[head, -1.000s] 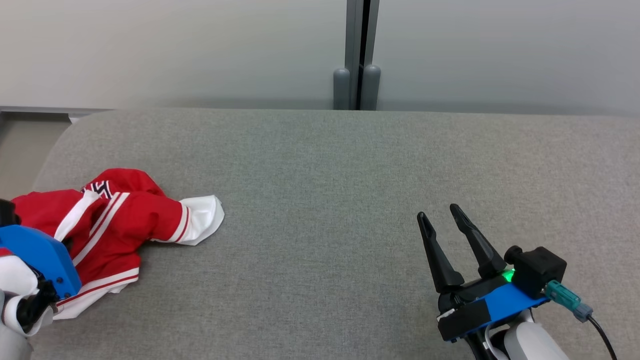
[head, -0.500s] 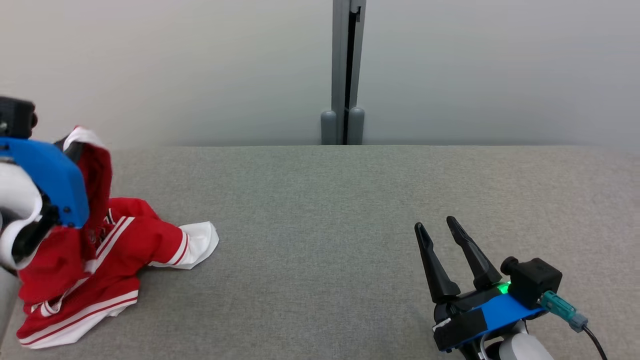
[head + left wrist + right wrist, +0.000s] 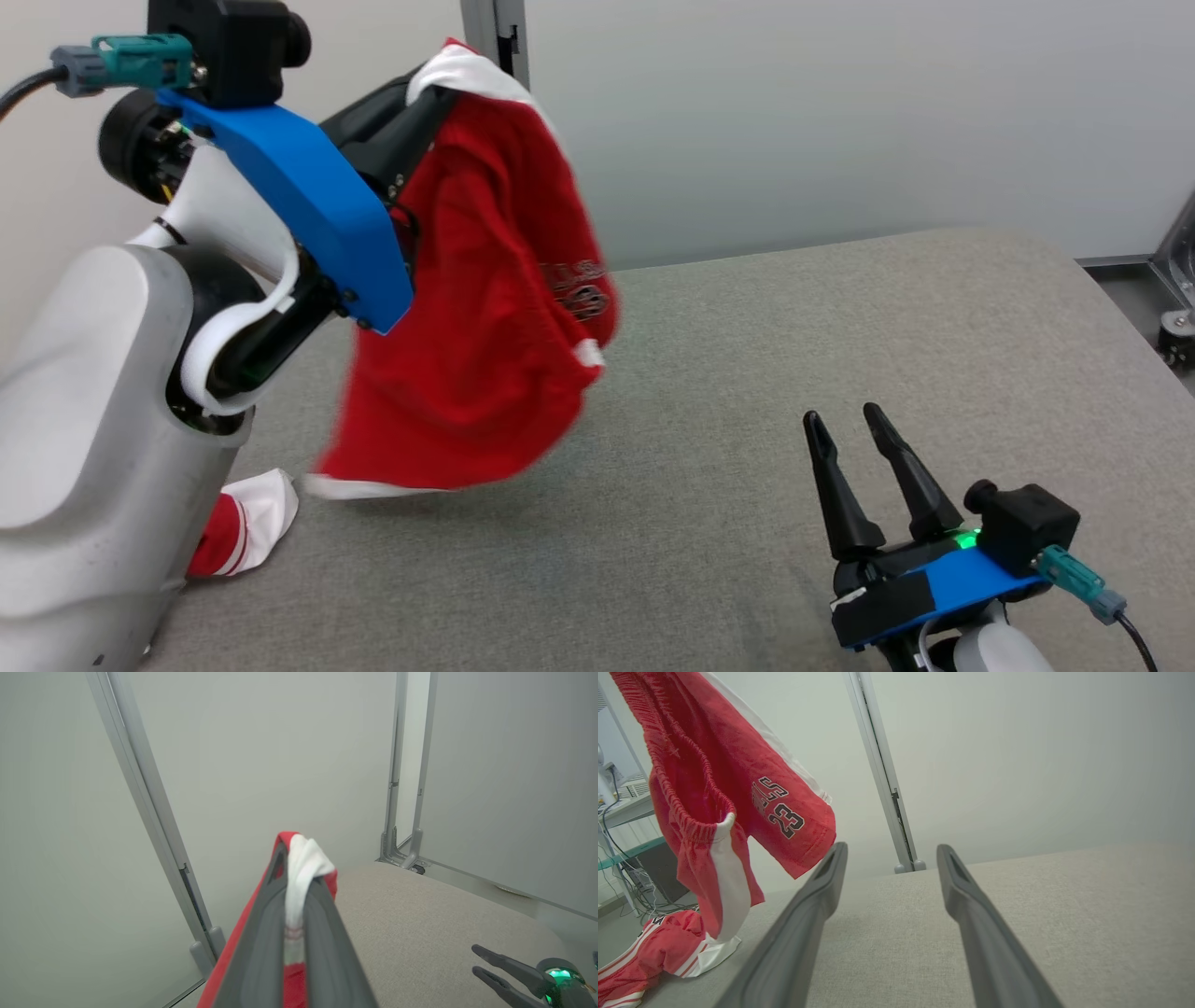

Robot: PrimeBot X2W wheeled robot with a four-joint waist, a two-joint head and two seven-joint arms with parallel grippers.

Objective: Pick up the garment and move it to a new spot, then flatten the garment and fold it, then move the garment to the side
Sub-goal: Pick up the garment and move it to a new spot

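Head view: our left tool (image 3: 428, 89) is clamped on the white-trimmed edge of the red garment (image 3: 485, 327). It holds the garment high above the left part of the worktop (image 3: 747, 373), so the cloth hangs free for carrying. A red-and-white fold (image 3: 245, 527) lies at the worktop's left edge; whether it is joined to the garment we cannot tell. Our right tool (image 3: 843, 417) sits low over the worktop's right part, fingers spread and empty, well apart from the cloth.

Left wrist view: white trim bunches between the closed fingers.

Right wrist view: the garment dangles above the worktop's left part, number print showing. We judge the carry to a new spot is in hand.
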